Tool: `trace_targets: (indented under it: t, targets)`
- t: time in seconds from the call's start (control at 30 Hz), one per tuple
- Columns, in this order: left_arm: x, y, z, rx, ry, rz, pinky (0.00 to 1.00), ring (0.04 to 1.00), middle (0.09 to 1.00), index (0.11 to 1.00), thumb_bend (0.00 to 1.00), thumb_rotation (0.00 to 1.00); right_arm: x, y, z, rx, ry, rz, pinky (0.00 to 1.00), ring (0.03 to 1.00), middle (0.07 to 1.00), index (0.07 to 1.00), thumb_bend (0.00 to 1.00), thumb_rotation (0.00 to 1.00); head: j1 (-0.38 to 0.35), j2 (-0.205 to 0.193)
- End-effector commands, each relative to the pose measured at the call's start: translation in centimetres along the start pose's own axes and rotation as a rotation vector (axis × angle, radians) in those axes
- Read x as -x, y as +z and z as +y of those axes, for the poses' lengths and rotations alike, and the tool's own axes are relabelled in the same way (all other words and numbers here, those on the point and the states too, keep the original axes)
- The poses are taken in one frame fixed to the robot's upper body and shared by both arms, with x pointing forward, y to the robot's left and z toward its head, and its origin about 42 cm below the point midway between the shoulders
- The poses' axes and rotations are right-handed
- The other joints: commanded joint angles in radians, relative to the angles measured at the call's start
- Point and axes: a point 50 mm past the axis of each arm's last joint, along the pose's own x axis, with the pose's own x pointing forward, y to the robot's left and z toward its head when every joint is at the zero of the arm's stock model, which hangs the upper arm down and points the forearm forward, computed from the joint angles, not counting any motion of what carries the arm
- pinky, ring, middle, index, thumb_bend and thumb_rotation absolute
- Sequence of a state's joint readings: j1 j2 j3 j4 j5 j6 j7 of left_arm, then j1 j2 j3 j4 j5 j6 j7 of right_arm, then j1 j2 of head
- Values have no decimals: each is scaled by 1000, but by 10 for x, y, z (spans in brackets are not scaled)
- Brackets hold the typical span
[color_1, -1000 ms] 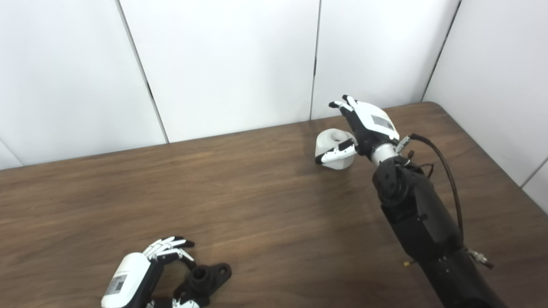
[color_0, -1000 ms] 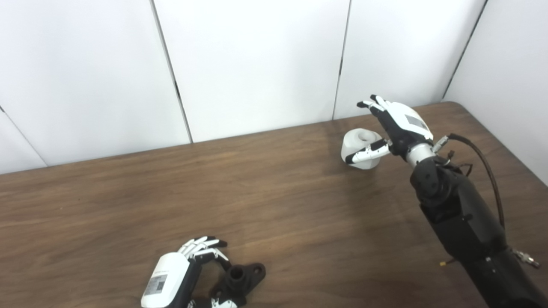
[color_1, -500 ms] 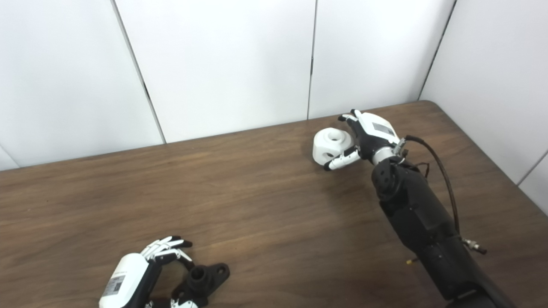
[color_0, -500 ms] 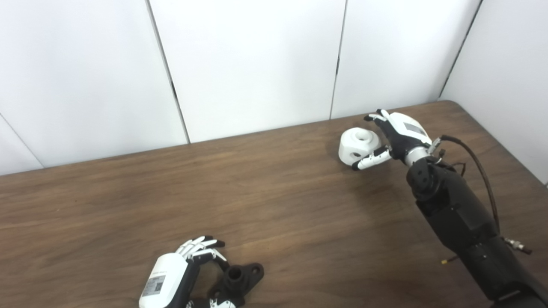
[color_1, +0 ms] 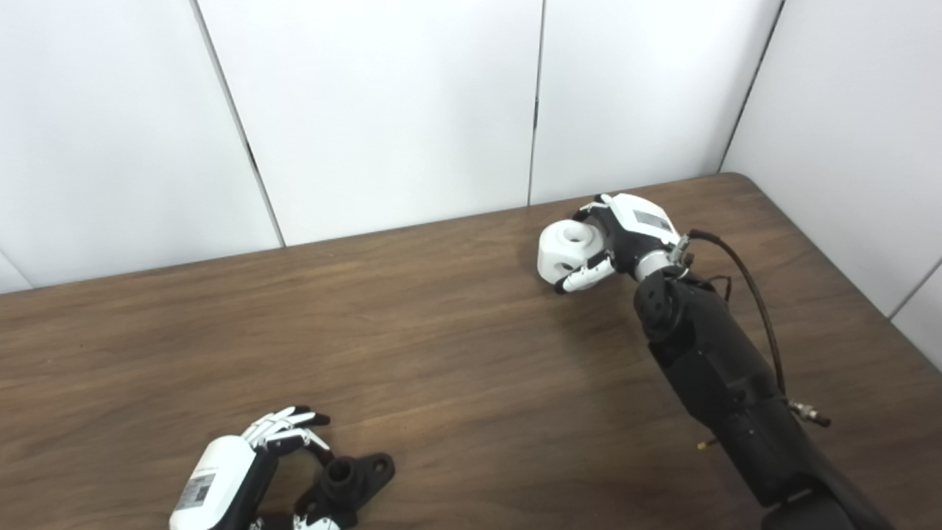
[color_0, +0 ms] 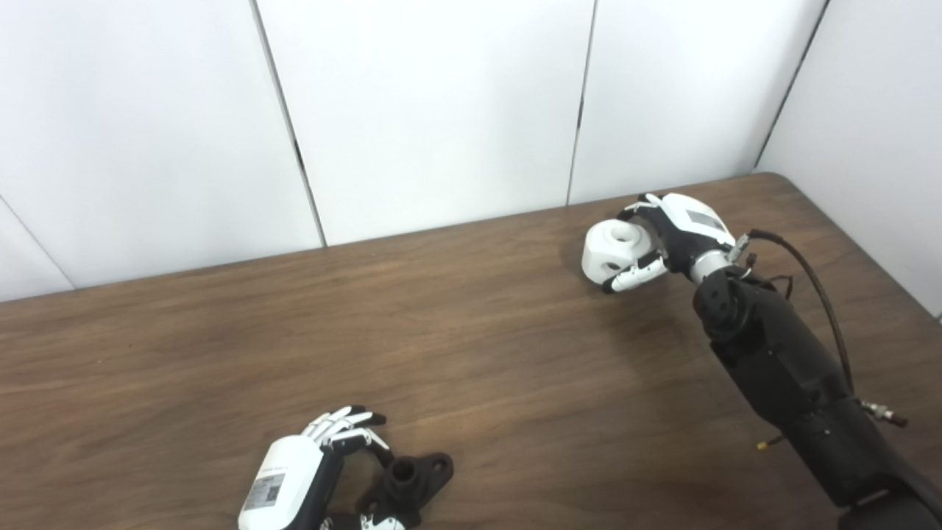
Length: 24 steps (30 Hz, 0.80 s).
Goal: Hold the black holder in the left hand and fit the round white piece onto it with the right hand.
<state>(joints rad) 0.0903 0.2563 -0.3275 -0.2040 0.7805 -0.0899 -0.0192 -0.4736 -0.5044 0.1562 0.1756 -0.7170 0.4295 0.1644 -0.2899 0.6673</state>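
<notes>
The round white piece (color_0: 612, 249) rests on the table at the far right, its central hole facing up. My right hand (color_0: 681, 232) is curled around it, the fingers over its back rim and the thumb (color_0: 633, 276) pressed against its lower front. The black holder (color_0: 409, 478), a short tube on a flanged base, lies at the near edge. My left hand (color_0: 294, 478) lies just left of it, its index finger and thumb closed on the holder, the other fingers clear. The left thumb is mostly cut off by the picture's bottom edge.
The brown wooden table (color_1: 456, 353) reaches back to white wall panels (color_0: 441, 110), with its rounded far right corner (color_0: 773, 180) close to my right hand. A cable (color_0: 817, 280) loops off the right forearm.
My right hand came down from above the white piece and its fingers curled around it. The left hand and the black holder stayed where they were. The camera shifted slightly.
</notes>
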Motion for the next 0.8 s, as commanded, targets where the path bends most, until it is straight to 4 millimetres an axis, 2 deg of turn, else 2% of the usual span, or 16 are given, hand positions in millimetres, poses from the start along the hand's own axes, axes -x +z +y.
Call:
trace_targets:
  t: [0.0, 0.53, 0.67, 0.7, 0.77]
  targets:
    - [5, -6, -2, -30, -30, 34, 873, 872, 793, 487, 518, 44, -7, 14, -30, 10, -99, -65, 1000, 1000, 953, 745, 801, 281, 1, 1]
    - [3, -5, -3, -37, -26, 29, 867, 869, 792, 487, 519, 44, -5, 12, -27, -7, -117, -99, 1000, 1000, 925, 641, 730, 235, 5, 4]
    - [3, -5, -3, -36, -28, 30, 869, 870, 793, 487, 519, 44, -5, 10, -27, -3, -126, -108, 968, 1000, 909, 617, 717, 214, 7, 4]
    - [3, -5, -4, -37, -29, 31, 871, 872, 794, 487, 519, 44, -5, 10, -27, -6, -132, -112, 957, 1000, 903, 544, 600, 176, 8, 4]
    - [3, -5, -4, -37, -30, 32, 869, 872, 794, 487, 519, 45, -5, 9, -27, -13, -145, -122, 934, 997, 892, 504, 540, 153, 10, 5]
